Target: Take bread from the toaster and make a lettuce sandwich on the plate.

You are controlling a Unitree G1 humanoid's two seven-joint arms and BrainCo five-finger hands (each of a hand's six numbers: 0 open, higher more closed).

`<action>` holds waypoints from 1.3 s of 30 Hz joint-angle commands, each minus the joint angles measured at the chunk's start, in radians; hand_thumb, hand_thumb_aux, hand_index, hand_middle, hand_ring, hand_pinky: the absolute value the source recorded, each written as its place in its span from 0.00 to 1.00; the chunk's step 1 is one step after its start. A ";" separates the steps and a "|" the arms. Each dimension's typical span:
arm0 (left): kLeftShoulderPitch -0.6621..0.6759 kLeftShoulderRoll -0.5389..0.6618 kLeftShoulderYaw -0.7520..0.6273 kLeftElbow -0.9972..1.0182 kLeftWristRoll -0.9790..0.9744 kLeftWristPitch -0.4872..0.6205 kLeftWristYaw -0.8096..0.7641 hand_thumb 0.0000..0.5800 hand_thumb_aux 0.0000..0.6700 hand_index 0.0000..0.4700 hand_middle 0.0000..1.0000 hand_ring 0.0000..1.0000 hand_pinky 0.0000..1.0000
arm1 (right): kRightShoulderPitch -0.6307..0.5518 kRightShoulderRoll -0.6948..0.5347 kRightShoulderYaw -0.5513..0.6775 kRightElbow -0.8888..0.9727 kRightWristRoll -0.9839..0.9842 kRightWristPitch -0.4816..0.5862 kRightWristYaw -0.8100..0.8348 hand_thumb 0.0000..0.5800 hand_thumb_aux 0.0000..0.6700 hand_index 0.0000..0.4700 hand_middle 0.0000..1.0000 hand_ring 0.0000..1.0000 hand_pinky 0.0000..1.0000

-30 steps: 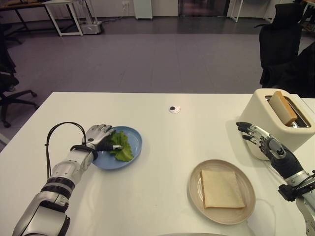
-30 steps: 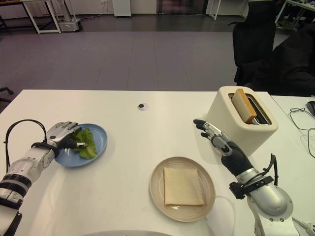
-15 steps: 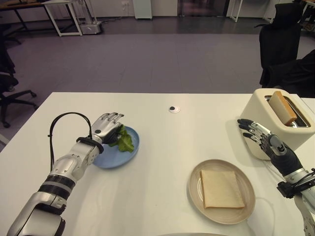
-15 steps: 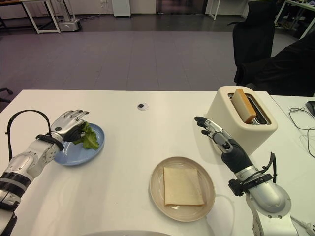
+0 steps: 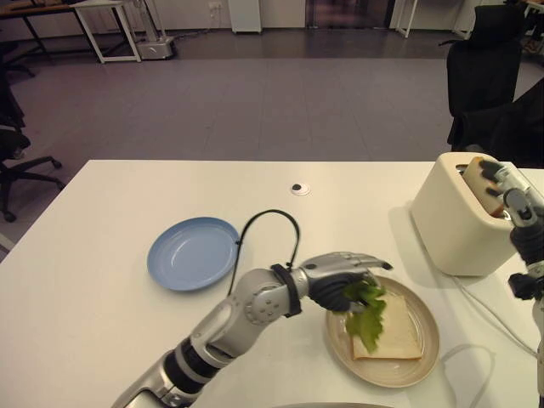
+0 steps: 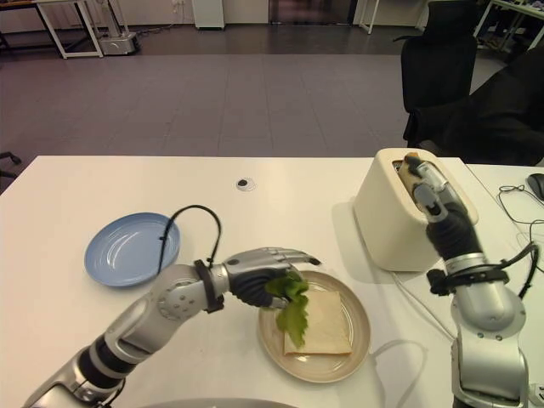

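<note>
My left hand (image 5: 336, 285) hangs over the beige plate (image 5: 425, 353), shut on a green lettuce leaf (image 5: 365, 314) that dangles above a slice of bread (image 5: 395, 327) lying on that plate. The cream toaster (image 5: 455, 225) stands at the right, with a second bread slice (image 5: 473, 170) sticking out of its slot. My right hand (image 6: 429, 191) is at the top of the toaster, its fingers open at that slice.
An empty blue plate (image 5: 193, 252) lies at the left of the white table (image 5: 102, 255). A small black and white disc (image 5: 299, 189) sits near the far edge. A cable runs from the toaster along the table's right side.
My left hand lifted the lettuce off the blue plate and carried it right, over the bread on the beige plate. My right hand rose from beside the toaster to the slice in its slot.
</note>
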 commanded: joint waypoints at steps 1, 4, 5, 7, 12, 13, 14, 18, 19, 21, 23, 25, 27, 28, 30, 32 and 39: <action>-0.039 -0.040 -0.057 0.098 0.076 -0.012 -0.003 1.00 1.00 1.00 0.00 0.00 0.00 | -0.055 -0.057 0.007 0.095 -0.165 -0.057 -0.075 0.00 0.00 0.00 0.00 0.00 0.00; -0.056 -0.077 -0.092 0.175 0.142 -0.034 0.036 1.00 1.00 1.00 0.00 0.00 0.00 | -0.099 -0.106 0.045 0.182 -0.311 -0.105 -0.141 0.00 0.00 0.00 0.00 0.00 0.00; -0.059 -0.090 -0.102 0.198 0.158 -0.039 0.046 1.00 1.00 1.00 0.00 0.00 0.00 | -0.113 -0.120 0.065 0.218 -0.355 -0.116 -0.157 0.00 0.00 0.00 0.00 0.00 0.00; -0.063 -0.108 -0.116 0.242 0.186 -0.048 0.066 1.00 1.00 1.00 0.00 0.00 0.00 | -0.135 -0.142 0.105 0.291 -0.436 -0.136 -0.190 0.00 0.00 0.00 0.00 0.00 0.00; -0.066 -0.148 -0.117 0.373 0.204 -0.081 0.124 0.97 0.82 0.82 0.00 0.00 0.00 | -0.179 -0.149 0.208 0.514 -0.542 -0.172 -0.253 0.00 0.00 0.00 0.00 0.00 0.00; -0.072 -0.158 -0.117 0.396 0.210 -0.089 0.147 0.43 0.25 0.25 0.00 0.00 0.00 | -0.191 -0.151 0.228 0.571 -0.557 -0.176 -0.266 0.00 0.00 0.00 0.00 0.00 0.00; -0.077 -0.172 -0.114 0.415 0.215 -0.093 0.171 0.00 0.00 0.00 0.00 0.00 0.00 | -0.206 -0.155 0.242 0.627 -0.567 -0.180 -0.281 0.00 0.00 0.00 0.00 0.00 0.00; -0.102 -0.216 -0.097 0.432 0.236 -0.113 0.254 0.00 0.00 0.00 0.00 0.00 0.00 | -0.231 -0.175 0.225 0.720 -0.574 -0.175 -0.343 0.55 0.33 0.33 0.00 0.00 0.00; -0.104 -0.222 -0.091 0.430 0.239 -0.118 0.270 0.00 0.00 0.00 0.00 0.00 0.00 | -0.236 -0.178 0.223 0.729 -0.571 -0.174 -0.353 0.64 0.40 0.40 0.00 0.00 0.00; -0.107 -0.229 -0.080 0.417 0.244 -0.124 0.289 0.00 0.00 0.00 0.00 0.00 0.00 | -0.238 -0.184 0.221 0.735 -0.568 -0.175 -0.367 0.59 0.36 0.36 0.00 0.00 0.00; -0.106 -0.232 -0.074 0.406 0.247 -0.129 0.298 0.00 0.00 0.00 0.00 0.00 0.00 | -0.238 -0.185 0.221 0.731 -0.565 -0.175 -0.378 0.46 0.27 0.27 0.00 0.00 0.00; -0.104 -0.232 -0.071 0.398 0.247 -0.131 0.300 0.00 0.00 0.00 0.00 0.00 0.00 | -0.235 -0.183 0.223 0.722 -0.562 -0.174 -0.382 0.33 0.18 0.18 0.00 0.00 0.00; -0.102 -0.230 -0.067 0.391 0.245 -0.131 0.299 0.00 0.00 0.00 0.00 0.00 0.00 | -0.237 -0.180 0.232 0.727 -0.560 -0.172 -0.381 0.31 0.17 0.17 0.00 0.00 0.00; -0.101 -0.228 -0.063 0.383 0.245 -0.131 0.299 0.00 0.00 0.00 0.00 0.00 0.00 | -0.238 -0.179 0.237 0.736 -0.560 -0.172 -0.380 0.45 0.26 0.26 0.00 0.00 0.00; -0.100 -0.224 -0.055 0.366 0.244 -0.130 0.298 0.00 0.00 0.00 0.00 0.00 0.00 | -0.239 -0.176 0.245 0.751 -0.558 -0.170 -0.377 0.38 0.22 0.22 0.00 0.00 0.00; -0.100 -0.223 -0.048 0.354 0.245 -0.128 0.297 0.00 0.00 0.00 0.00 0.00 0.00 | -0.240 -0.174 0.250 0.758 -0.553 -0.171 -0.373 0.63 0.39 0.39 0.00 0.00 0.00; -0.086 -0.195 -0.026 0.335 0.250 -0.135 0.300 0.00 0.00 0.00 0.00 0.00 0.00 | -0.252 -0.169 0.251 0.736 -0.535 -0.182 -0.370 1.00 1.00 1.00 0.00 0.00 0.00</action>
